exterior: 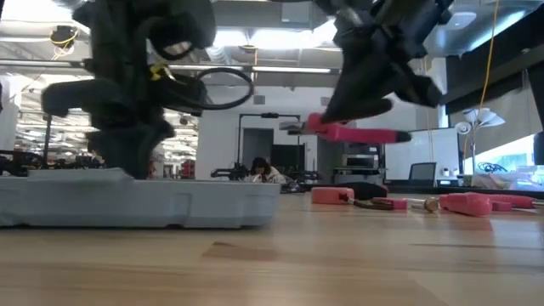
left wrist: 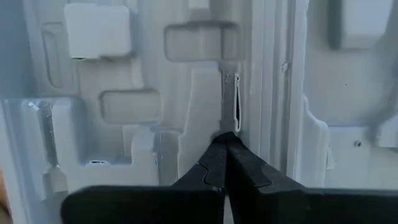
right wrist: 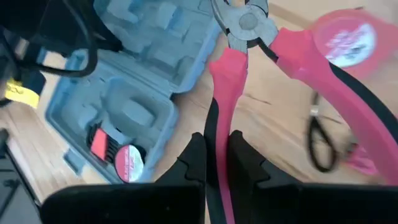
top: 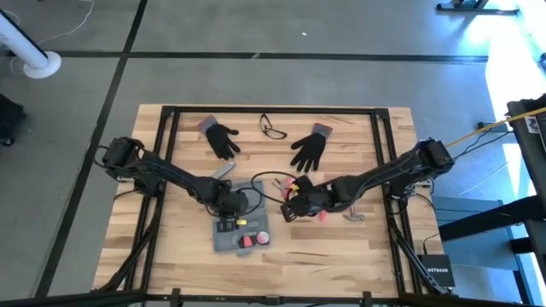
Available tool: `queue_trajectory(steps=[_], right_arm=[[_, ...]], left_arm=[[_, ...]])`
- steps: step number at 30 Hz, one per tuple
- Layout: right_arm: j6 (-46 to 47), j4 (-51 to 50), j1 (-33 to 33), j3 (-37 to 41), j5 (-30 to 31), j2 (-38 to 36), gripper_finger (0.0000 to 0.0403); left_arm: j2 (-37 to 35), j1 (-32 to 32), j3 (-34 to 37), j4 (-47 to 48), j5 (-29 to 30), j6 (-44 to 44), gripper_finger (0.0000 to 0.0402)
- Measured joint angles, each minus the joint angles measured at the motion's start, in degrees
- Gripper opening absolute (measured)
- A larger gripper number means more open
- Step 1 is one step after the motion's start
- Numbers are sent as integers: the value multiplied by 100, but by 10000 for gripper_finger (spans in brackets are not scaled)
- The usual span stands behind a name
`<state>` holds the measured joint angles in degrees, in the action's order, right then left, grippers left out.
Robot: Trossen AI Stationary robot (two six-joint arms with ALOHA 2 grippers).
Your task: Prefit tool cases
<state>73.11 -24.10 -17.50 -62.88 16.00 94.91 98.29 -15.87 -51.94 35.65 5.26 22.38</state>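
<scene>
The word NETGEAR is seen on a black box as the open case (top: 243,232) lies low and left of centre in the high view, where the left gripper (top: 230,205), pressed together, is lowered over its top edge, while pink pliers (right wrist: 249,68) are pinched by the right gripper (right wrist: 216,163) at mid-frame.

Tool cases: one, an open blue-grey tool case (top: 241,231).
Black gloves: two, one glove (top: 222,138) and a second glove (top: 310,149).
Safety glasses: one pair of glasses (top: 273,128).
Pink-handled pliers: one pair of pliers (right wrist: 249,81).
Slim grey bars: one grey bar (top: 223,171).
Robot arms: two.
</scene>
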Motion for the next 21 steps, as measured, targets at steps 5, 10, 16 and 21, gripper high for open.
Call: queue_trajectory(steps=[5, 10, 16, 21], right_arm=[[792, 795, 42, 215, 68, 422, 26], [1987, 1602, 22, 505, 145, 806, 26], [2472, 2752, -17, 624, 254, 1216, 26], [2678, 2760, -11, 624, 311, 1319, 36]], left_arm=[[-235, -432, 430, -60, 52, 1096, 0], [-583, -807, 654, 40, 176, 1691, 0], [-978, -1091, 934, 102, 414, 2466, 0], [-1243, -1286, 1055, 242, 428, 2565, 0]])
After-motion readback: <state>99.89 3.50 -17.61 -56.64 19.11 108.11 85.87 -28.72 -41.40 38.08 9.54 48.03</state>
